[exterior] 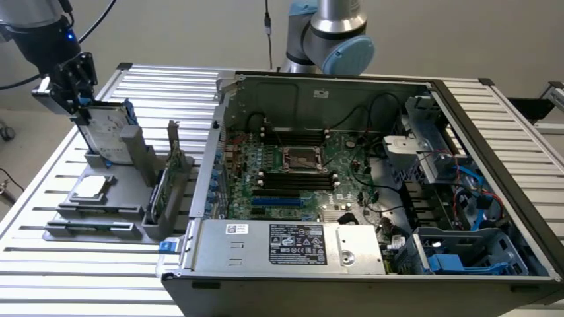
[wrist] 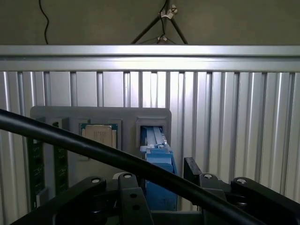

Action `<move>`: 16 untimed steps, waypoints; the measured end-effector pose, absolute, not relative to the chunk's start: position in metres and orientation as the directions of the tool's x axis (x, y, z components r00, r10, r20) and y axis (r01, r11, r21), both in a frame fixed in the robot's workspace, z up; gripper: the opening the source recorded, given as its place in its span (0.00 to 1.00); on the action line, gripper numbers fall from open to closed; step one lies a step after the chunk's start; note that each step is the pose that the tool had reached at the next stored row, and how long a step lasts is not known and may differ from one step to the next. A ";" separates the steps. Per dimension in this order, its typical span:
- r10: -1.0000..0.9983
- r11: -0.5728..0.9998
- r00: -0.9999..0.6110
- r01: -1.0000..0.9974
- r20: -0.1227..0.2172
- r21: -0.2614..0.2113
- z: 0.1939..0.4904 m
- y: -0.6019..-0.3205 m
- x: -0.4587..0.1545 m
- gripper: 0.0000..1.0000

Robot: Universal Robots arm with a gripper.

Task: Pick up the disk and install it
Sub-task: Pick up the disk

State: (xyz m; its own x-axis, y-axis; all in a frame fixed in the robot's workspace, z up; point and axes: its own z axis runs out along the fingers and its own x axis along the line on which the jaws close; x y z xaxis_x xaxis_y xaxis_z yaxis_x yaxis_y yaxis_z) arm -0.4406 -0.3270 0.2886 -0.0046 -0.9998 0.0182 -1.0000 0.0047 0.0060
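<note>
Fingers (wrist: 132, 197) open astride one upright disk (exterior: 105, 129) (blue-framed), one square chip (exterior: 92, 187) nearby

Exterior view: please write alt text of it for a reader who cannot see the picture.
A robot arm's gripper sits at the top edge of the disk, which stands upright in a grey holder on a slatted metal table, at the exterior view's left. At that view's right lies an open computer case with its motherboard exposed.
</note>
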 end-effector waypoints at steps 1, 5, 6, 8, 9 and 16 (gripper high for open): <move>-1.000 0.005 -0.005 -1.000 0.019 0.006 0.289 -0.327 -0.441 0.48; -1.000 0.005 -0.005 -1.000 0.020 0.006 0.289 -0.327 -0.441 0.46; -1.000 0.005 -0.005 -1.000 0.020 0.006 0.289 -0.327 -0.441 0.40; -1.000 0.005 -0.005 -1.000 0.021 0.006 0.289 -0.327 -0.441 0.33; -1.000 0.005 -0.005 -1.000 0.021 0.006 0.289 -0.327 -0.441 0.33; -1.000 0.005 -0.005 -1.000 0.023 0.006 0.289 -0.327 -0.441 0.33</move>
